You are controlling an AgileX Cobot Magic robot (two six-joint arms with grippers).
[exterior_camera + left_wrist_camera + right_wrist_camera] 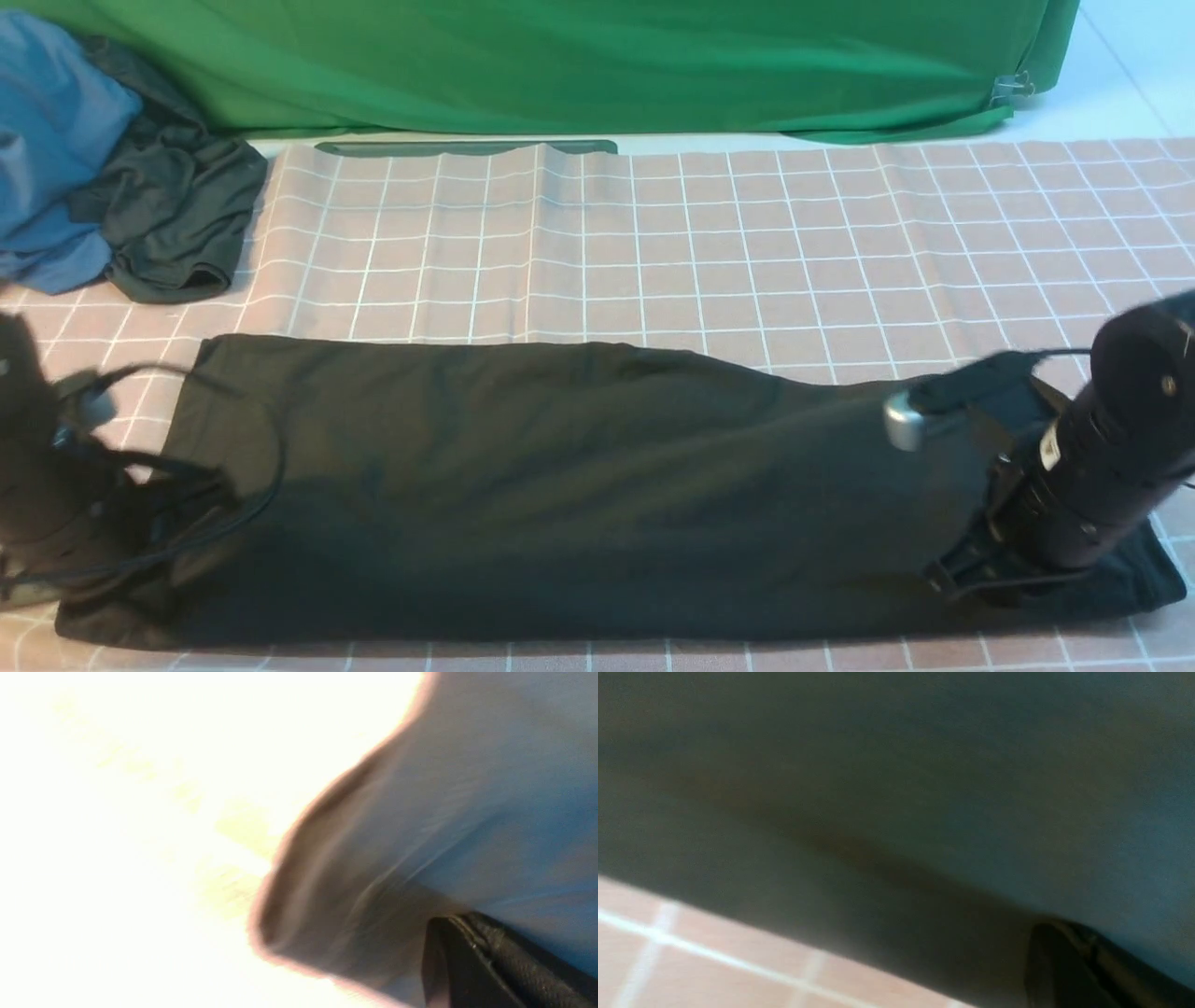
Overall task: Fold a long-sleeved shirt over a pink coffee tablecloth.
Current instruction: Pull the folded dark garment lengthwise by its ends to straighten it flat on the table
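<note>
Front and wrist views show left gripper and right gripper clamped onto the long-sleeved shirt.

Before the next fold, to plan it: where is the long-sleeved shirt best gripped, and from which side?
Pinch the long-sleeved shirt at its two short ends, from left and right: it lies as a long flat band across the pink tablecloth, so mid-span would likely sag.

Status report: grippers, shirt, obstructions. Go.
Grippers: left gripper, right gripper shut on long-sleeved shirt ends. Shirt a long band on pink tablecloth. Bunched dark garment back left, apart.
</note>
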